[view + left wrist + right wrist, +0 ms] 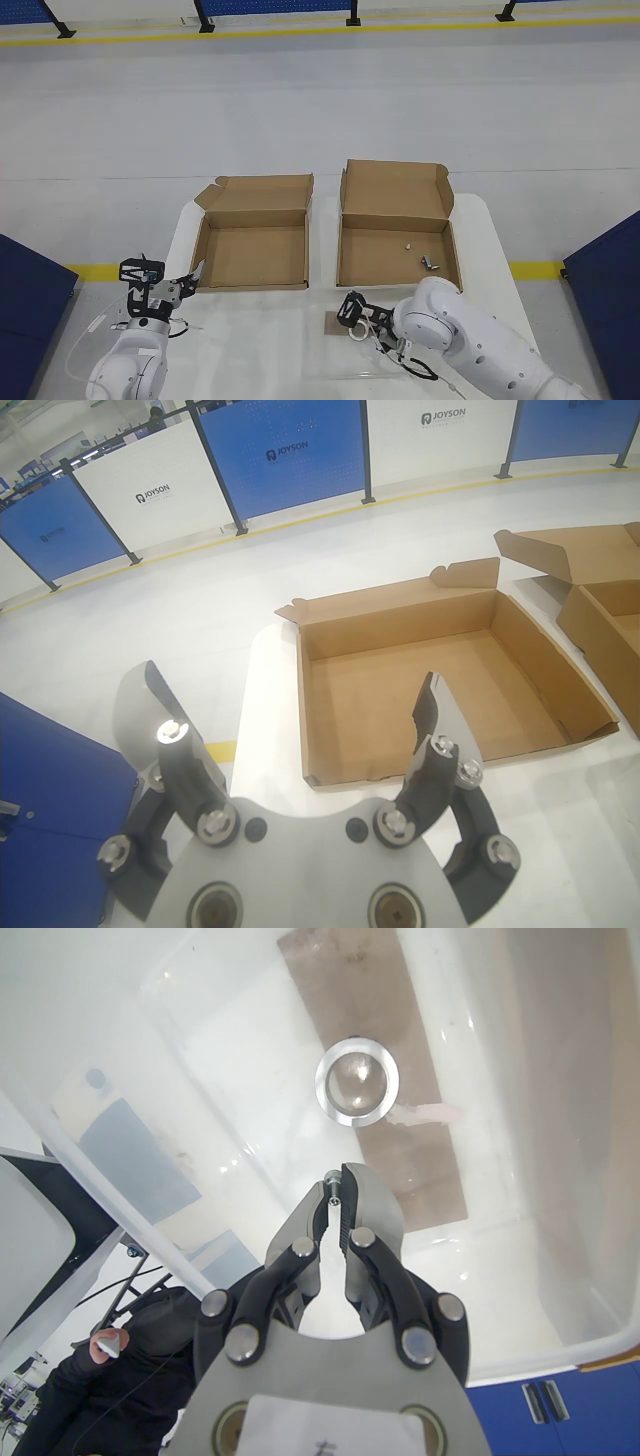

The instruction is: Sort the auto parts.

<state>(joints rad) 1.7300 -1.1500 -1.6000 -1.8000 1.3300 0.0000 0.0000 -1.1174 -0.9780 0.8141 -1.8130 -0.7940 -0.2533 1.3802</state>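
Right wrist view: our right hand (336, 1188) pinches a small bolt (332, 1178) over the clear bin (550, 1278), six o'clock from the right box (380, 262); two parts (430, 264) already lie in that box; a metal ring (356, 1083) waits in the bin; left hand (290, 672) spread, eight o'clock from the left box (255, 258).

Two open boxes (255, 256) on table (250, 335)

Pale part (407, 243), dark part (430, 264) in right box (380, 262): too small to identify. My right gripper (334, 1188) hides most of its bolt (332, 1177).
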